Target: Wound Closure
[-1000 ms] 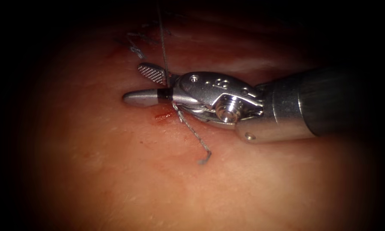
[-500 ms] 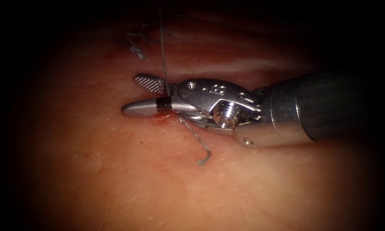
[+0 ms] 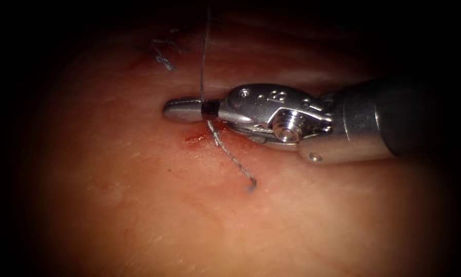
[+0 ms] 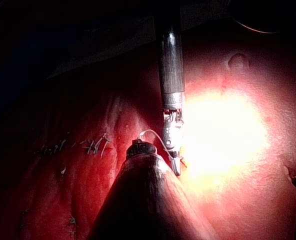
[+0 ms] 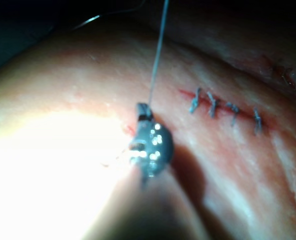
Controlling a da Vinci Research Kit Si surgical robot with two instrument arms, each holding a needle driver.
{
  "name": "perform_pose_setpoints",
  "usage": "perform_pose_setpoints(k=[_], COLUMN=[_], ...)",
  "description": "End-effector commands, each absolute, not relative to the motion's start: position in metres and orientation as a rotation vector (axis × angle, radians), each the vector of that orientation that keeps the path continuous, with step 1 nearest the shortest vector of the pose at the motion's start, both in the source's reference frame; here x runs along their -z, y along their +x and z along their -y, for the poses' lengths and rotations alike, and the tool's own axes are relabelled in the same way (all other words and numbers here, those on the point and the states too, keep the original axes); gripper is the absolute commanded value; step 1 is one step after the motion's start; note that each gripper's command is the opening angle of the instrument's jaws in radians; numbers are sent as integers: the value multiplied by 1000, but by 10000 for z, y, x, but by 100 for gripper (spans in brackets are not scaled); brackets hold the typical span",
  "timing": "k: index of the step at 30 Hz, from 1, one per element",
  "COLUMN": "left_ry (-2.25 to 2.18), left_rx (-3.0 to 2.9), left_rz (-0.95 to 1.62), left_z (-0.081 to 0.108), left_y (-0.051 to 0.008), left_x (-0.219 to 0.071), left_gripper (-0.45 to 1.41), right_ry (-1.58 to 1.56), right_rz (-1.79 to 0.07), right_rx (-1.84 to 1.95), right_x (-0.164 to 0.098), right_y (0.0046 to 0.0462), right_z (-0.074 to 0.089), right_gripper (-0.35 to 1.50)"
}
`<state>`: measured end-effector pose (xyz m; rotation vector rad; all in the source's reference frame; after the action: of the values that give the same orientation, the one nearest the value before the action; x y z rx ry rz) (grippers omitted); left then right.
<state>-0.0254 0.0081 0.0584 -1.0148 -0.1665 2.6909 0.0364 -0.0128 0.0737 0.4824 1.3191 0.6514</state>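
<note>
My right tool (image 3: 175,110) comes in from the right and lies flat over the tissue (image 3: 138,215). Its jaws are shut across the thread (image 3: 203,61), which rises taut from them out of the top of the endoscope view. Below the jaws a short frayed thread tail (image 3: 235,161) lies on the tissue beside a smear of red fluid (image 3: 195,137). In the right wrist view the shut jaws (image 5: 143,111) pinch the thread (image 5: 157,65). In the left wrist view a pale thread (image 4: 150,132) arcs from my left tool (image 4: 139,146), jaws shut, to the right tool (image 4: 175,165).
Finished stitches (image 3: 163,61) cross the cut up and left of the right tool's tip. The same row of stitches (image 5: 223,111) sits beside the jaws in the right wrist view, and the stitches (image 4: 95,146) lie near the left tool's tip.
The right tool's jaws, wide apart around the thread a second ago, have closed on it. The tool has slid a little to the right, and the thread above now leans right.
</note>
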Motion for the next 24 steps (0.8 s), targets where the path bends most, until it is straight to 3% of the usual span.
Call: perform_pose_setpoints(k=[1,4,5,9,24], left_ry=[-1021,-1031,-1031,-1027,-1023], left_rx=[-2691,-2694,-2695,-2694,-2691], left_rz=[166,176,176,159,148], left_z=[-82,-85,-87,-95,-96], left_y=[-258,-251,-248,-235,-232], left_x=[-589,-591,-591,-587,-586], left_gripper=[-45,-45,-45,-45,-45], right_ry=[487,464,446,426,486], right_rz=[-1323,-1327,-1321,-1317,-1308], right_rx=[-647,-650,-667,-691,-632], right_x=[-738,-735,-735,-735,-740], right_y=[371,373,373,372,372], right_z=[130,132,130,122,136], right_gripper=[-35,108,130,147,148])
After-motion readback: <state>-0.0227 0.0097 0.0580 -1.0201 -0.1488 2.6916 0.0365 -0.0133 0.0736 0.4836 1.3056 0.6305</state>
